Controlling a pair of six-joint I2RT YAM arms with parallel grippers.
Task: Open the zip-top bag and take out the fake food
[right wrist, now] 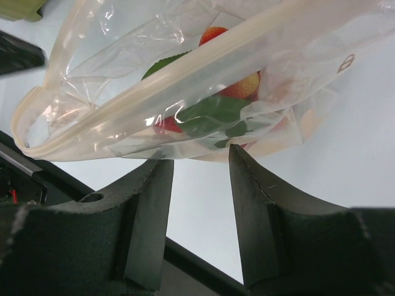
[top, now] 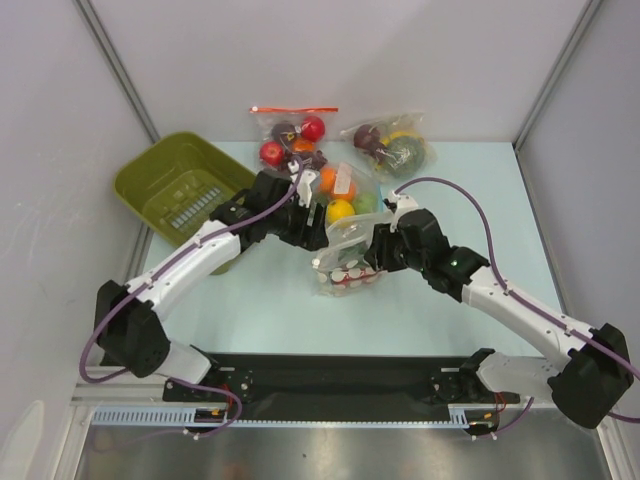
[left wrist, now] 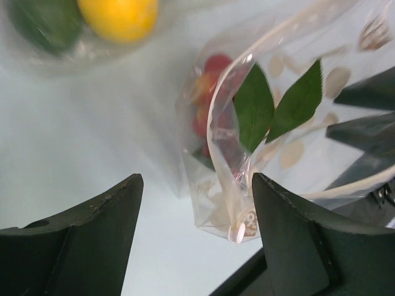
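Observation:
The zip-top bag [top: 345, 262] lies mid-table between my two grippers, its mouth gaping open. The fake food [top: 351, 274], small red pieces with green leaves, is inside. In the left wrist view the bag [left wrist: 290, 154] shows its pale zip rim, with the red pieces [left wrist: 213, 68] deep inside. My left gripper [left wrist: 197, 179] is open, and the bag's lower corner hangs just inside its right finger [left wrist: 290, 234]. My right gripper [right wrist: 200, 154] is open at the right side of the bag [right wrist: 185, 68], fingertips touching the plastic, nothing between them. The food [right wrist: 244, 86] shows through the plastic.
A green basket [top: 165, 180] stands at the back left. A clear bag with a red zip strip [top: 293, 135] and a bag of round fruit [top: 392, 145] lie at the back. Another fruit bag [top: 340, 195] sits just behind the grippers; its yellow ball [left wrist: 120, 15] shows.

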